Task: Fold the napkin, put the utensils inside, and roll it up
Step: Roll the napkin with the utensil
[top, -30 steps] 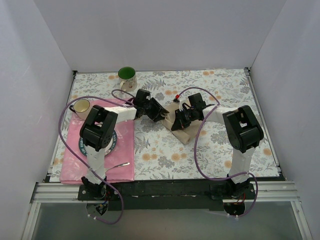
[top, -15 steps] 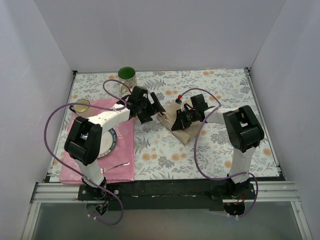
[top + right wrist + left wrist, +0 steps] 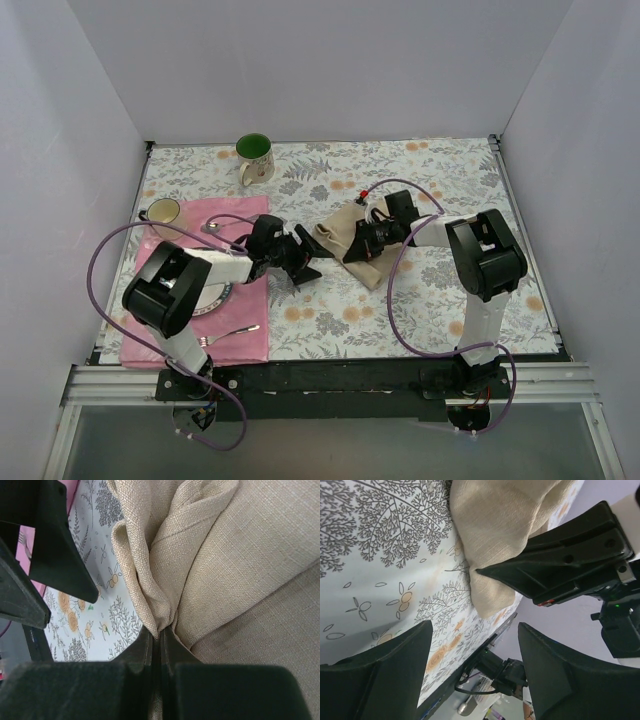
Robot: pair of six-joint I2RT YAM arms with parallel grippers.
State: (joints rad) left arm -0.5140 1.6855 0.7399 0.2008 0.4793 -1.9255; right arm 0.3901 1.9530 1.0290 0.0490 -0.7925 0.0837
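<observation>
From above, your left arm leans low from its base, its elbow over the plate (image 3: pixel 222 296) on the pink placemat (image 3: pixel 250 340) and its forearm running right, so the left gripper (image 3: pixel 307 261) sits just off the placemat over the floral tablecloth (image 3: pixel 440 180), fingers spread and holding nothing. Your right arm bends at the elbow and reaches left, with the right gripper (image 3: pixel 358 240) down on the tan napkin (image 3: pixel 340 228), which lies bunched near the table's middle, just right of the left gripper. The fork (image 3: pixel 232 331) lies on the placemat near its front edge, well apart from the napkin. In the left wrist view, your left gripper (image 3: pixel 475 627) is wide open with only tablecloth (image 3: pixel 380 540) between the fingers; the napkin (image 3: pixel 495 520) is ahead of them, untouched, and the right gripper (image 3: pixel 482 571) bites its edge. In the right wrist view, your right gripper (image 3: pixel 157 636) is closed tight on a raised fold of the napkin (image 3: pixel 240 555).
</observation>
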